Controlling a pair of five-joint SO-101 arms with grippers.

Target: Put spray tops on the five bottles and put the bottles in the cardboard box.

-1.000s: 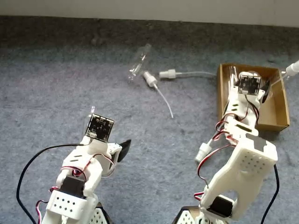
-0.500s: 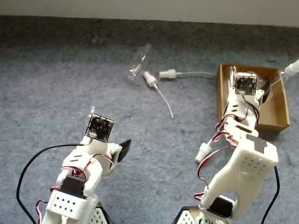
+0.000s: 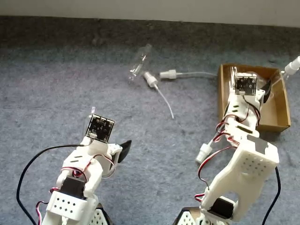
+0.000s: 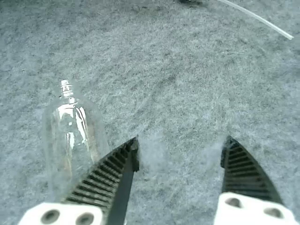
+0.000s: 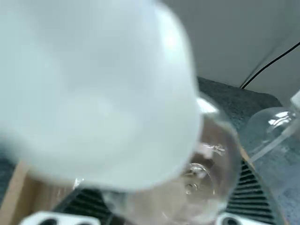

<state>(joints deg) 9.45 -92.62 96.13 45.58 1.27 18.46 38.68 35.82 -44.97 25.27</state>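
My left gripper (image 4: pixel 183 140) is open low over the grey carpet, nothing between its fingers. A clear bottle (image 4: pixel 70 136) without a top lies just outside one finger (image 4: pixel 112 173). In the high view this gripper (image 3: pixel 112 138) is at the near left. My right gripper (image 5: pixel 173 197) is shut on a clear bottle (image 5: pixel 211 154) with a white spray top (image 5: pixel 93 93), held over the cardboard box (image 3: pixel 279 119) at the right. Another open bottle (image 3: pixel 139 62) lies at the back, with two loose spray tops (image 3: pixel 151 78) (image 3: pixel 168 74) and their tubes beside it.
A further bottle (image 5: pixel 276 126) with a spray top (image 3: pixel 294 65) and tube leans at the box's far right corner. Grey carpet covers the table, with open room between the arms. The table's far edge meets a pale wall.
The right wrist has shifted slightly over the box. The spray top at the far right edge has moved a little up and right. The left arm has kept still.
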